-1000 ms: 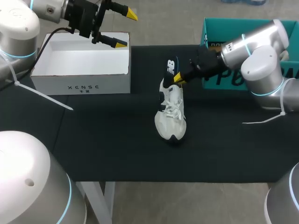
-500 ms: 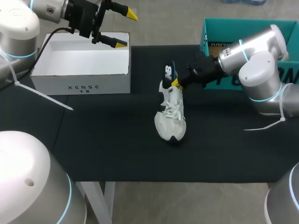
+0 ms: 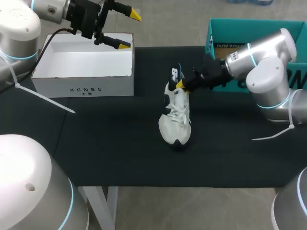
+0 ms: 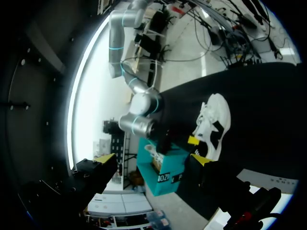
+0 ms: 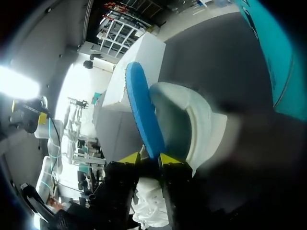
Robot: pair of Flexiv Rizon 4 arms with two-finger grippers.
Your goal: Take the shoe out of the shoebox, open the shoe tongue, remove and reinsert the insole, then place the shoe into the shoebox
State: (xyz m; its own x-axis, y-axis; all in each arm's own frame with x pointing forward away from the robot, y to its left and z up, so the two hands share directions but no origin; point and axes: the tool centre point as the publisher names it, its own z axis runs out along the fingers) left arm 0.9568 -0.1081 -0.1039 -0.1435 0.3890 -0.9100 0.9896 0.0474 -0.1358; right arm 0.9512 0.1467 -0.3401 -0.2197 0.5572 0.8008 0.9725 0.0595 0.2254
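Note:
A white sneaker (image 3: 175, 117) lies on the black mat, toe toward the table's front. A blue insole (image 3: 174, 74) stands upright out of its heel opening. My right gripper (image 3: 181, 84) is at the heel, shut on the insole's lower part. In the right wrist view the insole (image 5: 141, 105) runs between the yellow tips of that gripper (image 5: 151, 158), just above the shoe's white collar (image 5: 204, 124). My left gripper (image 3: 128, 29) hangs open and empty above the back right corner of the white shoebox (image 3: 84, 88). The left wrist view shows the sneaker (image 4: 213, 124) far ahead.
The white shoebox stands open and empty at the back left of the mat. A teal box (image 3: 249, 23) sits at the back right behind my right arm. The black mat (image 3: 110, 148) covers the table around the shoe.
My right gripper has shifted slightly, and the insole stands a little lower, closer to the shoe's heel opening. The left arm has not moved.

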